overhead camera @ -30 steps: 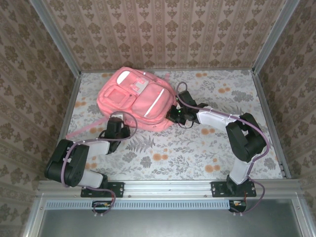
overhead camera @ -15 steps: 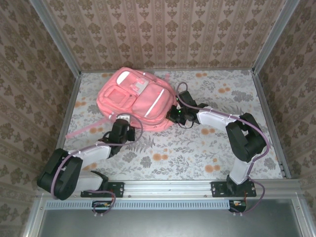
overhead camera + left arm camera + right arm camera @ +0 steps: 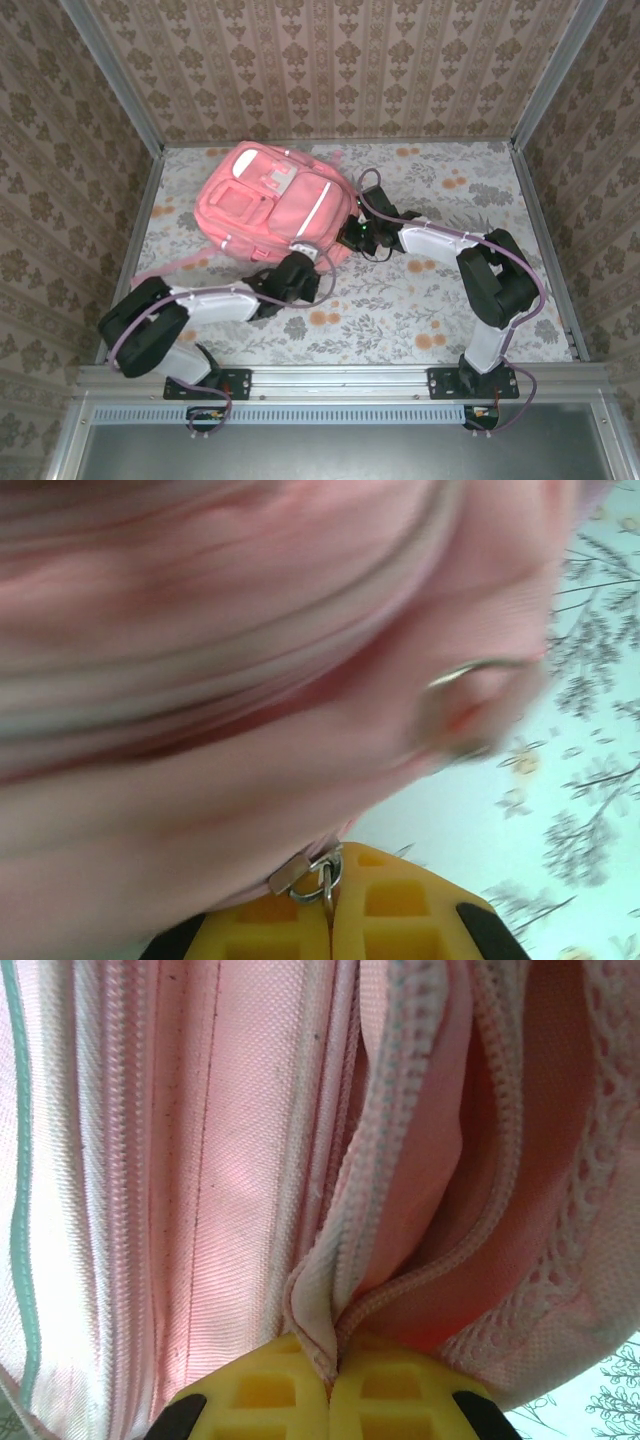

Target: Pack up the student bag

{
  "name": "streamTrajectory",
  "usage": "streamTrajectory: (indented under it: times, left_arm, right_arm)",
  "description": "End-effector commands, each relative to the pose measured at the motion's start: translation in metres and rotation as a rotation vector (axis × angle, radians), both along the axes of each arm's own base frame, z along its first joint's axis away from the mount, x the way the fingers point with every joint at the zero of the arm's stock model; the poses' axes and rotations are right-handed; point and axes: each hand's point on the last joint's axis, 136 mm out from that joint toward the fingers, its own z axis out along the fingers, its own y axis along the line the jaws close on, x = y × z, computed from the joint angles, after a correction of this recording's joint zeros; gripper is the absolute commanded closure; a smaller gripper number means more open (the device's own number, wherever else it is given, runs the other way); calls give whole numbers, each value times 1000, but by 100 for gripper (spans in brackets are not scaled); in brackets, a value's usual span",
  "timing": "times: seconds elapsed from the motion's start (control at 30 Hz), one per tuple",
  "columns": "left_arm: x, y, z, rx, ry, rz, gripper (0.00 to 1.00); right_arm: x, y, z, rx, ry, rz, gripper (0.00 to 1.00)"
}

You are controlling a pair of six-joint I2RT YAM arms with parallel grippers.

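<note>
From above, the student bag (image 3: 275, 205) lies flat at the far left of the counter (image 3: 420, 310), front pockets up; my left hand (image 3: 303, 272) sits at its near edge and my right hand (image 3: 352, 237) at its right side; a loose pink strap (image 3: 165, 265) trails off to the left, away from both hands.

On my left wrist the picture is blurred, yet that hand is clenched on the metal zipper pull (image 3: 312, 872).

On my right wrist, the hand pinches a fold of the zipper seam (image 3: 318, 1335), beside a gap (image 3: 470, 1210) where the zip stands parted.

I judge this to be the opening stage; the packing itself is not yet begun; nothing appears to block me.
</note>
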Motion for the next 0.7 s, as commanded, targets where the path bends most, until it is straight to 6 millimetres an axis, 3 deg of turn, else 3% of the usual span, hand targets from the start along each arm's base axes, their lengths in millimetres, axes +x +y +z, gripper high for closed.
streamTrajectory:
  times: [0.0,0.1,0.2,0.3,0.53,0.67]
  left_arm:
    - [-6,-57,23,-117,-9,-105,100]
    - [-8,-71,25,-120,0,-130,100]
    - [-4,-63,29,-104,-12,-94,100]
    - [0,-50,39,-116,8,-55,89]
    - [4,-6,65,-218,92,93,48]
    - [7,23,79,-268,109,185,38]
  right_arm:
    - [-9,21,20,87,-29,53,100]
    - [-10,18,19,79,-29,51,99]
    - [-12,16,20,71,-39,54,91]
    - [-14,9,22,34,-62,65,80]
    - [-26,-15,30,-56,-168,71,59]
    - [-40,-27,31,-143,-236,106,53]
